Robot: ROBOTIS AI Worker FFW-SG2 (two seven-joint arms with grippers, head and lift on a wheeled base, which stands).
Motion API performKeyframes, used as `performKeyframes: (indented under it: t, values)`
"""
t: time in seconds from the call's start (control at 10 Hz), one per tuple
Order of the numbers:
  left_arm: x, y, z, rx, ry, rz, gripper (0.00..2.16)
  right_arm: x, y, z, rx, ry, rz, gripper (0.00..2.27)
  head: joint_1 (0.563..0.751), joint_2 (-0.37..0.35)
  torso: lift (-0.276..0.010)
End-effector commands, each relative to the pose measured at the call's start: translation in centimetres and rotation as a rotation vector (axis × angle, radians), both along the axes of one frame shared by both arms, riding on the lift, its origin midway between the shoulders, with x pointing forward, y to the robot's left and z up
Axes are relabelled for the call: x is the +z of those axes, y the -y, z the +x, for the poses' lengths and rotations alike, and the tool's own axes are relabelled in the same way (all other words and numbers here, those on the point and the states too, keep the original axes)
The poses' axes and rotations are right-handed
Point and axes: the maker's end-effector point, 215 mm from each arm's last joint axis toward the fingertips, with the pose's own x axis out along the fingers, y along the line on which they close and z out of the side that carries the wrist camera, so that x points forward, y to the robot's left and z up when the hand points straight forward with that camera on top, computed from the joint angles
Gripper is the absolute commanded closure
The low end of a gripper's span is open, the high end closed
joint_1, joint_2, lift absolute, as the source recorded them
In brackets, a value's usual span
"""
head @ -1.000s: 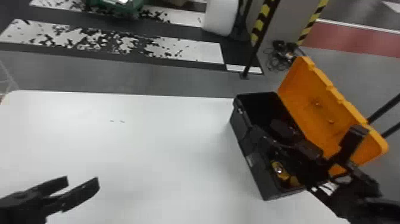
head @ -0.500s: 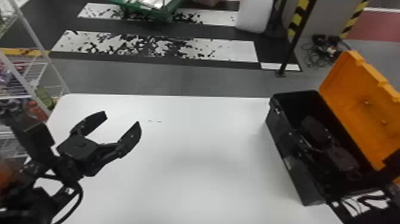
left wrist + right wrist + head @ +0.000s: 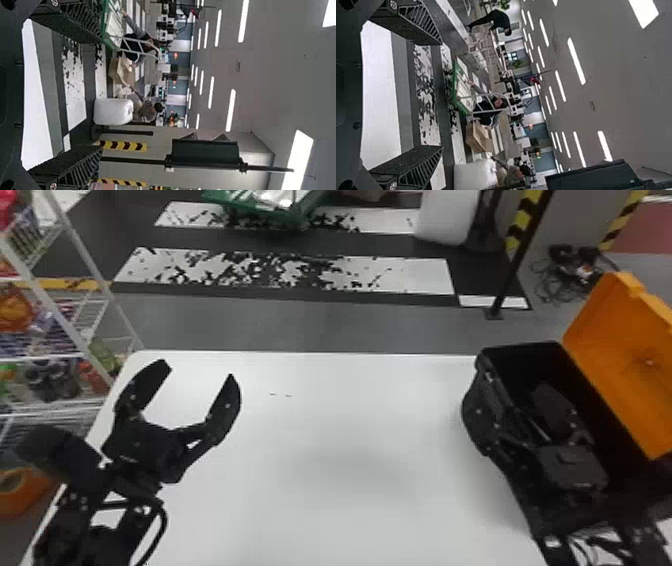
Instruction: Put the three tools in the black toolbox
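Left gripper (image 3: 200,371) is over the left end of the white table (image 3: 350,450), fingers spread wide, a gap between them. Right gripper (image 3: 514,376) also has its fingers apart, at the near side of the black toolbox (image 3: 522,347), arm across part of it. Toolbox sits at the table's right end, orange lid (image 3: 617,355) standing open on the far right. Its inside is dark and partly hidden; I cannot make out any tools in there.

Tabletop: smooth, pale, two short dark marks (image 3: 280,394) toward the far edge.

Beyond it, grey floor (image 3: 325,325), then worn black-and-white striped flooring (image 3: 400,275). White wire rack (image 3: 84,255) of packaged goods on the left. Farther off, a green cart (image 3: 295,215) and a rounded white container (image 3: 445,217). Black post (image 3: 510,280) behind the table, tangled cables (image 3: 570,275) on the floor near it. Strip lights (image 3: 230,111) line the ceiling.
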Motion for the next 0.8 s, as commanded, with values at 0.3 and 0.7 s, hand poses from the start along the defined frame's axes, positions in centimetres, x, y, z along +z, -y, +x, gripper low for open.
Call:
performKeyframes:
  t: [0.3, 0.7]
  values:
    - [-5.4, 2.0, -2.9, 0.031, -0.223, -0.072, 0.06, -1.1, -0.5, -0.3, -0.101, -0.001, -0.089, 0.06, 0.695, 0.043, -0.055]
    - [-6.8, 2.2, -4.3, 0.062, -0.316, -0.101, 0.07, -1.7, -0.1, -1.4, -0.101, -0.01, -0.121, 0.06, 0.695, 0.015, -0.055]
